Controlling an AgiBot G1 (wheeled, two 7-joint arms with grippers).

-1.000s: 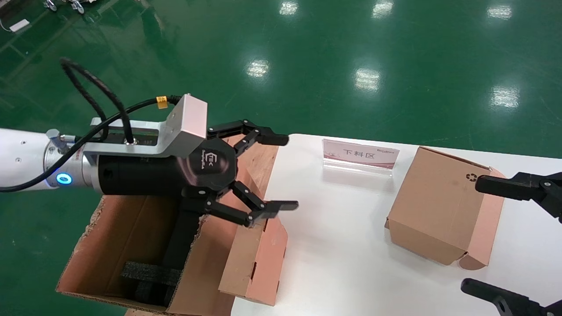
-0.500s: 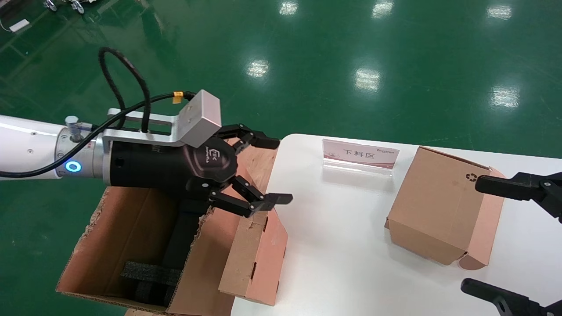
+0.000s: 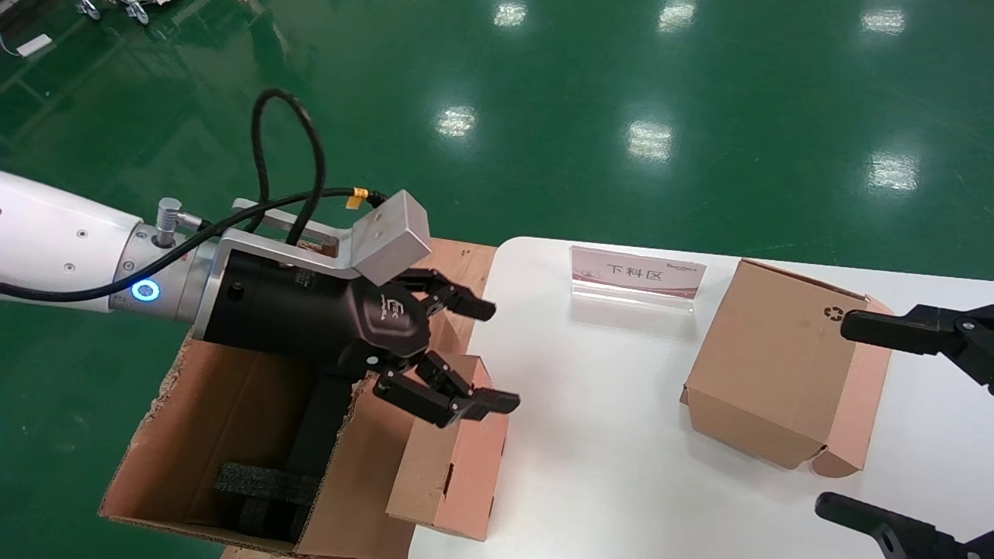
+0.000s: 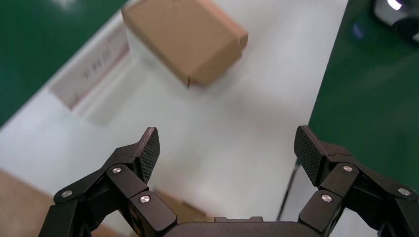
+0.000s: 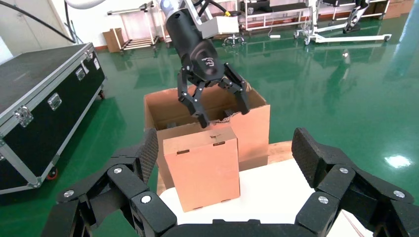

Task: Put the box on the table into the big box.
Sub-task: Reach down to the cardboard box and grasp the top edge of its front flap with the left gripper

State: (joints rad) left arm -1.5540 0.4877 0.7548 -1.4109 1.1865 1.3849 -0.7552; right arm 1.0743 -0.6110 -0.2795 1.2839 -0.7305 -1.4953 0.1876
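The small plain brown box stands on edge at the left rim of the white table, against the wall of the big torn carton. It also shows in the right wrist view, with tab slots along its top. My left gripper is open and empty just above the box's top edge, one finger close over it. In the left wrist view my left gripper looks out over the table. My right gripper is open and idle at the far right.
A cardboard box with a recycling symbol stands beside my right gripper. An acrylic sign stands at the table's back. Black foam blocks lie in the carton. A black case stands on the green floor.
My left gripper has come down and tilted toward the small box's top edge, staying open. The right arm and both boxes have not moved.
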